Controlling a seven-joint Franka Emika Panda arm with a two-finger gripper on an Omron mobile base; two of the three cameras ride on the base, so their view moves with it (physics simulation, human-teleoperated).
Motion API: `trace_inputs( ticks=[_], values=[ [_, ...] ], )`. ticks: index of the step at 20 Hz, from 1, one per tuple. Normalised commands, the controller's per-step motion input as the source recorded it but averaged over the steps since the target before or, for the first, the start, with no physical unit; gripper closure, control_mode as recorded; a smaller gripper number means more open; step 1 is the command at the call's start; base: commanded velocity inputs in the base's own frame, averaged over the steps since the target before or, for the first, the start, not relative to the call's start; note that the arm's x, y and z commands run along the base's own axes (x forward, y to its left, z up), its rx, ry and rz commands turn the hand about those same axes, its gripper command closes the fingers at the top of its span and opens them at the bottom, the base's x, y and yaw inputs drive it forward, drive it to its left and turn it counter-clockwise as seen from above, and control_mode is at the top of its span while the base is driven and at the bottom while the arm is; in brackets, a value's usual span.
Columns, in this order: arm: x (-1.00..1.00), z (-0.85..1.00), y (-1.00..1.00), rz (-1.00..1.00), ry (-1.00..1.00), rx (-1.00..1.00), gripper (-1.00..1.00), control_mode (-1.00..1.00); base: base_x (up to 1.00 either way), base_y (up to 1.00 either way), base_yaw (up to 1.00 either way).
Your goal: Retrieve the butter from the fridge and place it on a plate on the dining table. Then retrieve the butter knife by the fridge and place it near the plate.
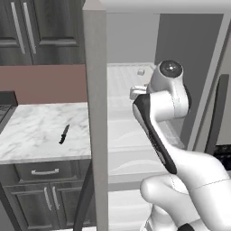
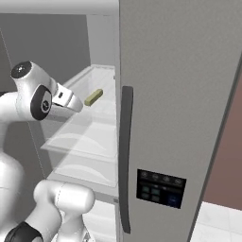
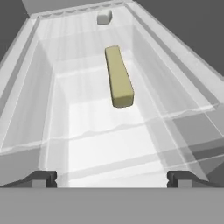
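Looking along the hand, I see my two dark fingers spread wide apart and holding nothing, one tip at each lower corner of the hand view. Straight ahead of them, well beyond the tips, lies the small pale yellow-green rectangular stick of butter, flat on a white inner shelf of the tall grey stainless-steel fridge. The stick points lengthwise away from the fingers, roughly on their centre line and slightly to the right of it. Farther back past the butter, near the rear wall of the shelf, sits a small pale grey lump that I cannot identify.

From the right base view the butter shows just beyond the white hand, resting on that same shelf, with the closed fridge door and its long dark handle and black dispenser panel off to the right of the fingers.

From the left base view the arm reaches into the open fridge compartment. Well off to the left of the fingers, outside the fridge wall, the slim all-dark butter knife lies flat on the white-and-grey veined marble bench over dark drawers, apart from everything else.
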Motion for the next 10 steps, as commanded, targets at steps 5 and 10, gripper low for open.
trace_inputs(
  ticks=[5,10],
  values=[
    [0.23,0.54,-0.09,0.0,0.11,0.0,-1.0,-1.0,0.0,0.0,0.0],
    [0.46,-0.2,-0.38,0.0,0.03,0.0,-1.0,-1.0,0.0,0.0,0.0]
  ],
)
